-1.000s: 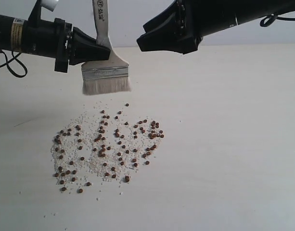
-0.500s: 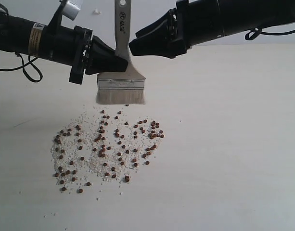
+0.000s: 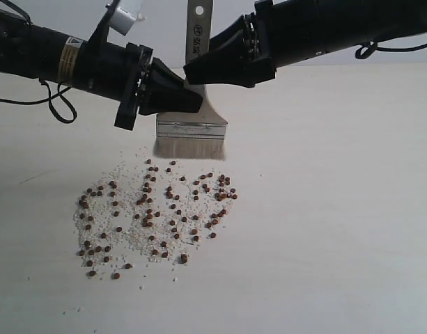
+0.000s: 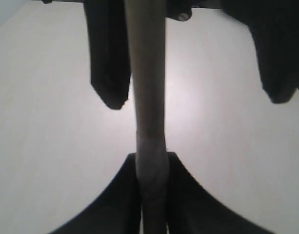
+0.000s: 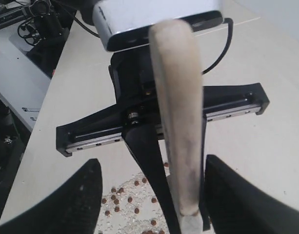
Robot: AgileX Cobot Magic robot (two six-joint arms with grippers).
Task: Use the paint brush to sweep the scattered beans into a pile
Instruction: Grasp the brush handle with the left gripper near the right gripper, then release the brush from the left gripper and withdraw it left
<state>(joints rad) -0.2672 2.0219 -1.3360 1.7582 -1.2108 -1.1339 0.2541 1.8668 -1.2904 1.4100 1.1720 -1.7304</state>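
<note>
The paint brush (image 3: 191, 131) hangs upright, its cream bristles (image 3: 189, 147) just above the far edge of the beans (image 3: 157, 212). The beans lie spread in a wide loose patch with whitish grit, not heaped. My left gripper (image 3: 191, 99) is shut on the wooden handle just above the ferrule; the handle (image 4: 147, 97) runs out between its jaws (image 4: 151, 158). My right gripper (image 3: 193, 71) is open, and the handle (image 5: 176, 122) stands between its spread fingers (image 5: 152, 163) without touching them. Some beans (image 5: 122, 195) show below.
The pale table (image 3: 338, 209) stretches around the bean patch. A few stray grains (image 3: 77, 309) lie near the front left. Beyond the table's side edge, the right wrist view shows equipment and cables (image 5: 22, 29).
The left arm and the brush have moved right and down, bringing the bristles to the far edge of the beans. The right gripper is now around the handle, still open.
</note>
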